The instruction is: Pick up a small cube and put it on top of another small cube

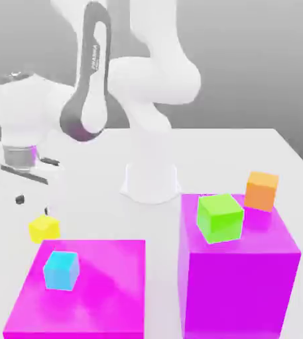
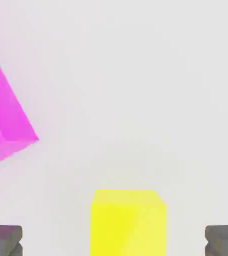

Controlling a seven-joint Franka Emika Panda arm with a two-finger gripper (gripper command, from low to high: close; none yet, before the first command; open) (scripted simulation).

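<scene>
The white arm bends down at the exterior view's left, its gripper [image 2: 114, 241] spread open, grey fingertips [image 2: 4, 240] flanking the small bright yellow cube [image 1: 44, 228] untouched. That cube sits on the white table [image 1: 246, 149], just behind the low magenta block [image 1: 81, 291] bearing the cyan cube [image 1: 61, 270].

i see my arm [image 1: 147, 73] as glossy white rounded links with a dark grey band, a round white base, and dark grey fingertips [image 2: 4, 239].
</scene>
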